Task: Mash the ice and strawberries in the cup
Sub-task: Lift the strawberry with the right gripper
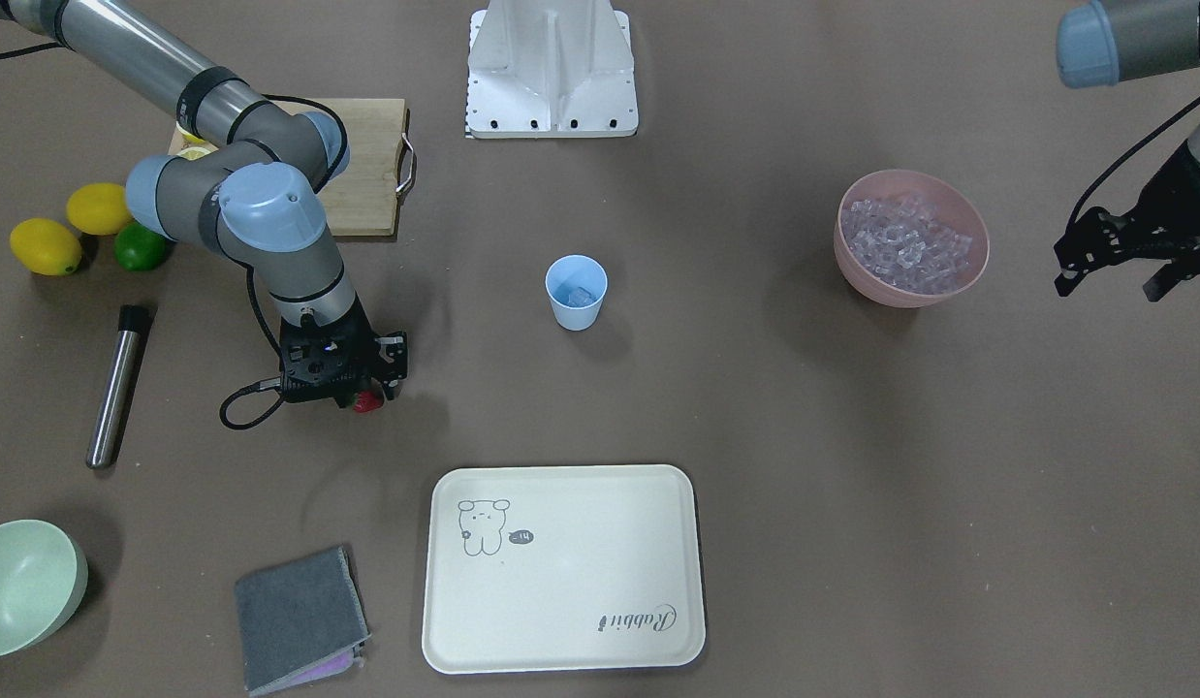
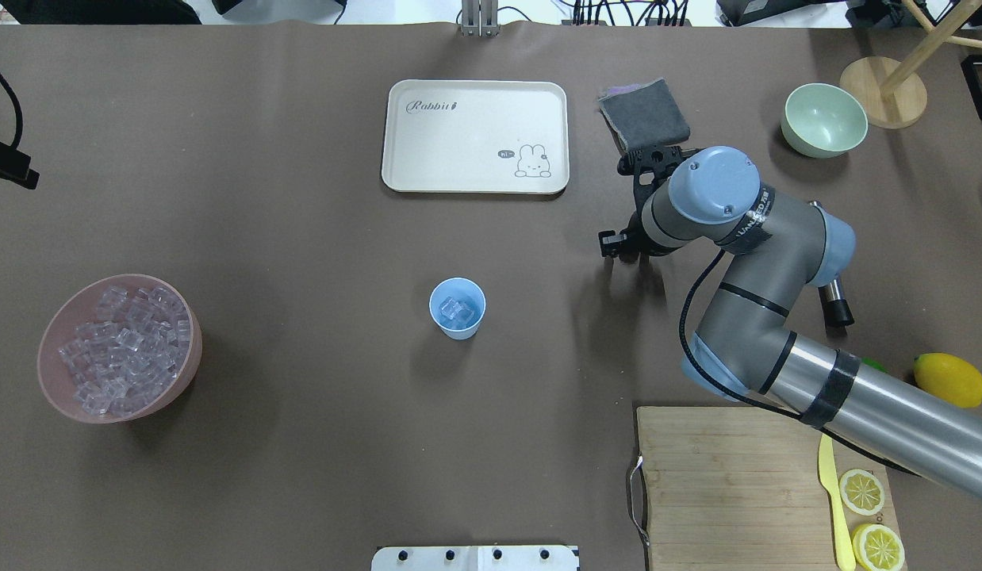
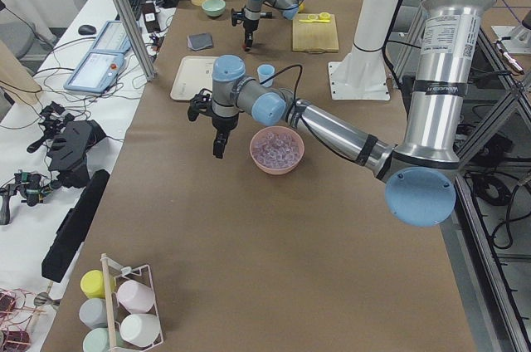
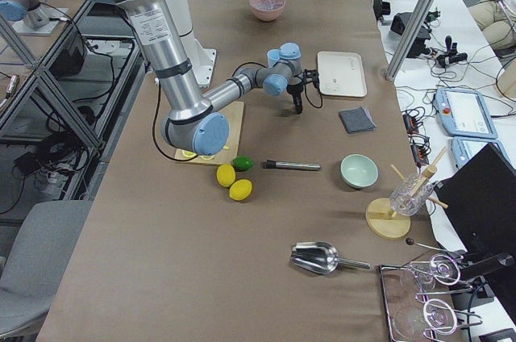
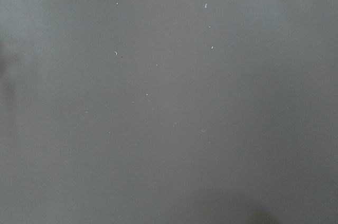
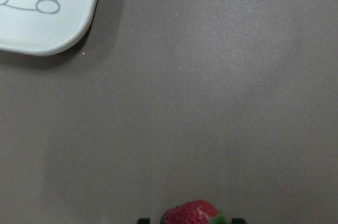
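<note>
Brown matting is covering the surface (image 2: 301,198), and at its centre in the overhead view the light blue cup (image 2: 457,308) is standing upright with a few cubes of ice (image 2: 454,311) lying in its bottom. From the cup, a pink bowl (image 2: 188,373) heaped with more clear cubes is sitting at about 8 o'clock, well apart, and a cream tray (image 2: 459,143) is lying at 12 o'clock. At about 2 o'clock from the cup the right gripper (image 1: 367,386) is pointing down at the surface, its fingers closing around the red strawberry (image 1: 367,401), whose flesh and green leaf are showing at the bottom edge of the right wrist view. The berry is lying well apart from the cup, near the tray's corner. The left gripper (image 1: 1109,276) is hovering beyond the pink bowl, at about 10 o'clock from the cup, its fingers spread apart with nothing between them. A steel rod (image 1: 115,388) is lying at 3 o'clock and a wooden cutting board (image 2: 721,476) at 4 o'clock.
</note>
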### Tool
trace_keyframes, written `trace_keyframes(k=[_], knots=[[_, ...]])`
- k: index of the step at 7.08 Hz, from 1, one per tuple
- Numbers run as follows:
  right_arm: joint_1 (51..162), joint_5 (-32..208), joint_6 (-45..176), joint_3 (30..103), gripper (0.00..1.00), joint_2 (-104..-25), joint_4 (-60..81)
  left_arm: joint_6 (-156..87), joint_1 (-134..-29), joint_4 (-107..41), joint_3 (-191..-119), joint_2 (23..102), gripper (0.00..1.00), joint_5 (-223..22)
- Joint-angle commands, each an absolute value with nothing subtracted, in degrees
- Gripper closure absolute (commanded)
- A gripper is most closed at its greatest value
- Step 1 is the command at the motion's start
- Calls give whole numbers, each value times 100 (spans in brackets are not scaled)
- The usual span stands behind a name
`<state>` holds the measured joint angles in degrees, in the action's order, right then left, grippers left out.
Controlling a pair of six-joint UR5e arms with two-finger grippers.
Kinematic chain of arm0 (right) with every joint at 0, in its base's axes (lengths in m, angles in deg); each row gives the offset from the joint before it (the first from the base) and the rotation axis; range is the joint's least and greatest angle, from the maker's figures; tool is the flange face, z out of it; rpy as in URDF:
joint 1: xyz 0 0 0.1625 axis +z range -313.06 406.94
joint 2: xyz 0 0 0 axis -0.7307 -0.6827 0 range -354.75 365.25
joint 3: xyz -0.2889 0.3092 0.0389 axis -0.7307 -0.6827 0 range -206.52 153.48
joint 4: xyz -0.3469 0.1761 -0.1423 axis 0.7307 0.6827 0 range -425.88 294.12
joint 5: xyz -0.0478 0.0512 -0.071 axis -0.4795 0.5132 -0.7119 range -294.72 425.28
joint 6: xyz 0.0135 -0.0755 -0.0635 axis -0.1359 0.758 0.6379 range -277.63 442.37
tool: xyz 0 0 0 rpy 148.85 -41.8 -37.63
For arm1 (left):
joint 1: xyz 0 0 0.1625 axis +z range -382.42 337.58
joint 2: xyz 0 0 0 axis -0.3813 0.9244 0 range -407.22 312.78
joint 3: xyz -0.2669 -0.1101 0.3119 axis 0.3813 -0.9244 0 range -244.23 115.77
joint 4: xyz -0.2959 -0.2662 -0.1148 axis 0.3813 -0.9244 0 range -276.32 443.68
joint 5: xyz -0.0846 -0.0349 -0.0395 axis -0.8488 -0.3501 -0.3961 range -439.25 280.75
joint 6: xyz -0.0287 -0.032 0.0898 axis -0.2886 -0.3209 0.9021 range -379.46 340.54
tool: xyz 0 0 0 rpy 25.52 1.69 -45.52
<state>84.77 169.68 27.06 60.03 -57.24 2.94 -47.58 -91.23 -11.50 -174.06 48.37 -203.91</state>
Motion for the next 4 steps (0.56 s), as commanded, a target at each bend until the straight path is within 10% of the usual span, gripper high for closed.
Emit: trace_keyframes(k=[1,2,4], knots=[[8482,16934,2700,6005,67,-5724,294,-4758,-9123,-1151,-17409,4832,2,-20396],[8491,16943,2700,6014,97,-5715,294,-4758,-9123,-1151,-17409,4832,2,-20388],[8666,17004,2691,6171,100,-5497,337,-4758,-9123,-1160,-17409,4823,2,-20388]])
